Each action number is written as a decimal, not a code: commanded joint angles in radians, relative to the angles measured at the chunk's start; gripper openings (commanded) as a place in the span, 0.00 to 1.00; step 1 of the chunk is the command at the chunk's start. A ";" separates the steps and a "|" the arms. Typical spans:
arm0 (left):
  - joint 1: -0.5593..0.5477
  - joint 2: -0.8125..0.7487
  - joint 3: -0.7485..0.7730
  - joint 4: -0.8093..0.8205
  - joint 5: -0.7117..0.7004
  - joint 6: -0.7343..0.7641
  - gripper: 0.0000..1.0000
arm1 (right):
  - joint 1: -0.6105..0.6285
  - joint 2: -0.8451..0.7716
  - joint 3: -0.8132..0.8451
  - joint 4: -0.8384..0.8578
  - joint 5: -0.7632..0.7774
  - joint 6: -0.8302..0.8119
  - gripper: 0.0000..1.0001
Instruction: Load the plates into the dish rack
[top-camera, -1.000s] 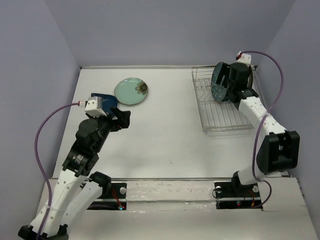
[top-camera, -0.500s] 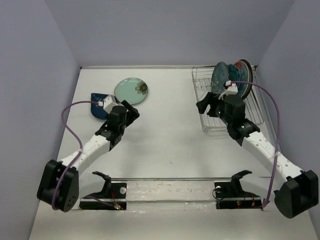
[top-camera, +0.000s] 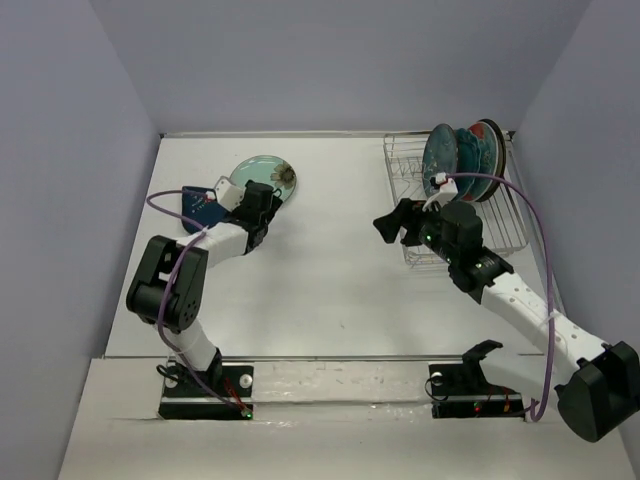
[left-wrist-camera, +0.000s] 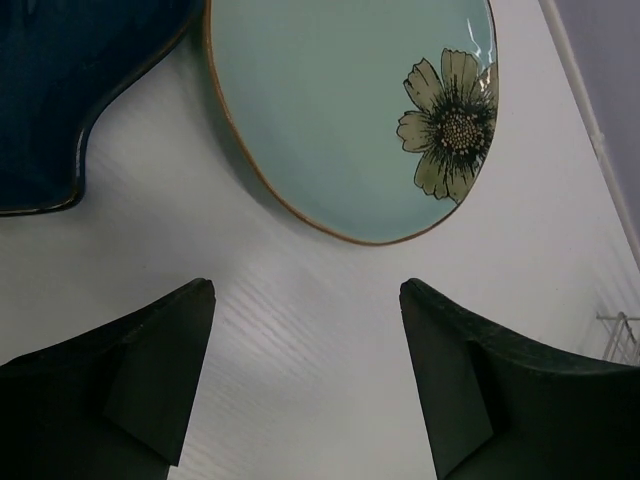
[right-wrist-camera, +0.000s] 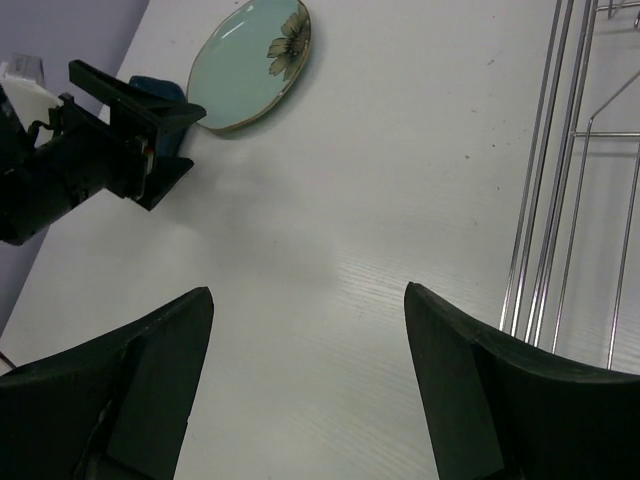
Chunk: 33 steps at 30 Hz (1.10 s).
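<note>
Left pincer (left-wrist-camera: 305, 292) stands wide and empty. The mint plate (left-wrist-camera: 330, 110) lies flat on the counter (left-wrist-camera: 330, 330) just ahead of its tips, the navy plate (left-wrist-camera: 60, 90) ahead to its left. Right pincer (right-wrist-camera: 307, 293) is likewise wide and empty, the dish rack (right-wrist-camera: 560, 200) at its right. Judged: glazed ceramic, rigid, weighty, slippery, liable to chip. Take the near rim, one finger beneath.

The mint plate (left-wrist-camera: 330, 110) has a thin brown rim and an olive-cream daisy near one edge. The navy plate (left-wrist-camera: 60, 90) is plain dark blue. White tabletop (top-camera: 330, 280), silver wire rack (top-camera: 497, 226), teal plates (top-camera: 440, 160) in it.
</note>
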 joint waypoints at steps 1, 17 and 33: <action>0.028 0.114 0.131 -0.021 -0.072 -0.088 0.85 | 0.019 -0.011 -0.009 0.085 -0.044 0.000 0.82; 0.047 0.357 0.295 -0.020 -0.006 -0.128 0.55 | 0.019 0.013 -0.024 0.116 -0.095 0.009 0.82; 0.042 0.239 0.159 0.213 0.071 0.064 0.06 | 0.019 0.029 -0.009 0.108 -0.095 0.013 0.82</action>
